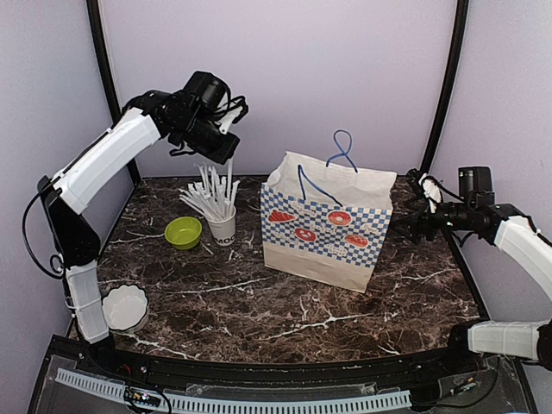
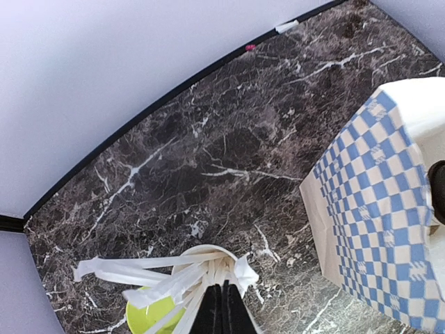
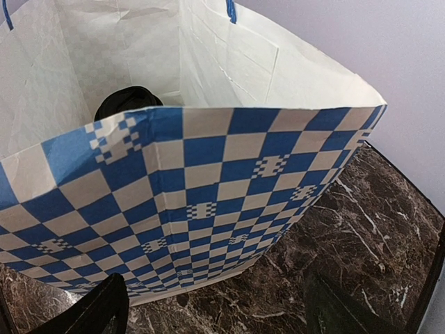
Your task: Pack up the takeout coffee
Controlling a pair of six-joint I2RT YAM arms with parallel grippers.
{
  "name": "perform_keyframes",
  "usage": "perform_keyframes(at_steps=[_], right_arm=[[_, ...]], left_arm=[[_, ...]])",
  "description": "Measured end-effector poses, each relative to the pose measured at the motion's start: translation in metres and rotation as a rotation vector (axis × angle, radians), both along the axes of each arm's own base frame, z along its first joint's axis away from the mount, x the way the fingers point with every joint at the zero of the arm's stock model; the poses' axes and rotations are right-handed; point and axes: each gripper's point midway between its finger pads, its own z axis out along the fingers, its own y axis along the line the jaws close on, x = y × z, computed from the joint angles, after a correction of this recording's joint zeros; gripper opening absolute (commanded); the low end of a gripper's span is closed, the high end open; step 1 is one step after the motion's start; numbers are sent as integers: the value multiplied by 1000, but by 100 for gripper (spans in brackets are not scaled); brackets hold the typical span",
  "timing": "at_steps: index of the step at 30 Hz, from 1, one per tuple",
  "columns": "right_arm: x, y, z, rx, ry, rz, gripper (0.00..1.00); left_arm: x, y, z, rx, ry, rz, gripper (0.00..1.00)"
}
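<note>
The white paper bag [image 1: 328, 226] with blue checks stands open at the table's middle. In the right wrist view a round black lid [image 3: 128, 101] of a coffee cup shows deep inside the bag [image 3: 208, 174]; the cup bodies are hidden. A dark shape [image 2: 438, 189] shows at the bag's top in the left wrist view. My right gripper [image 1: 400, 228] is open and empty, just off the bag's right side [image 3: 219, 314]. My left gripper [image 1: 229, 152] is shut, high above the white cup of straws [image 1: 222, 226], with its fingers [image 2: 224, 309] over it.
A green bowl [image 1: 183, 231] sits left of the straw cup and also shows in the left wrist view [image 2: 147, 319]. A white ridged bowl [image 1: 125, 307] is at the near left. Black frame posts stand at both back corners.
</note>
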Motion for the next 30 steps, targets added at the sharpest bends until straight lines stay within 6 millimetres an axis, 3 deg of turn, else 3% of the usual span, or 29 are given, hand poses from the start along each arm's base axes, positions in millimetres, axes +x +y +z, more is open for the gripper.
perform_keyframes(at_steps=[3, 9, 14, 18, 23, 27, 30], right_arm=[[0, 0, 0, 0, 0, 0, 88], [1, 0, -2, -1, 7, 0, 88], [1, 0, -2, -1, 7, 0, 88], [1, 0, -2, -1, 7, 0, 88], [1, 0, -2, -1, 7, 0, 88], [1, 0, -2, -1, 7, 0, 88], [1, 0, -2, -1, 7, -2, 88]], left_arm=[[-15, 7, 39, -64, -59, -13, 0], [-60, 26, 145, -270, -248, -58, 0], [-92, 26, 205, -440, -364, -148, 0], [-110, 12, 224, -577, -393, -244, 0], [-120, -14, 230, -746, -379, -353, 0], [-120, -45, 223, -865, -318, -441, 0], [-117, -79, 203, -924, -235, -498, 0]])
